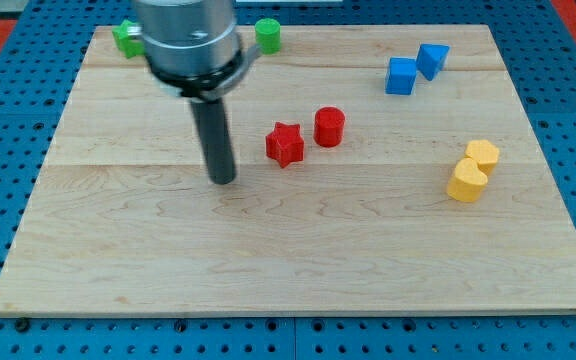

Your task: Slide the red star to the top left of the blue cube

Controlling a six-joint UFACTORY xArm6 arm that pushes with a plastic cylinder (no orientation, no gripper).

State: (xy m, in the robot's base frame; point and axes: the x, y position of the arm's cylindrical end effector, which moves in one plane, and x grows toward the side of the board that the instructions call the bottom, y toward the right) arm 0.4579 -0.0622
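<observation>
The red star (285,144) lies near the middle of the wooden board (298,260). A red cylinder (329,127) stands just to its upper right, close beside it. The blue cube (401,76) sits at the view's upper right, with a second blue block (432,60) touching it on its upper right. My tip (224,180) rests on the board to the left of the red star and a little lower, about a block's width away, not touching it.
Two yellow blocks (475,170) sit together at the right. A green block (126,38) is at the top left, partly behind the arm, and a green cylinder (268,35) is at the top edge. Blue pegboard surrounds the board.
</observation>
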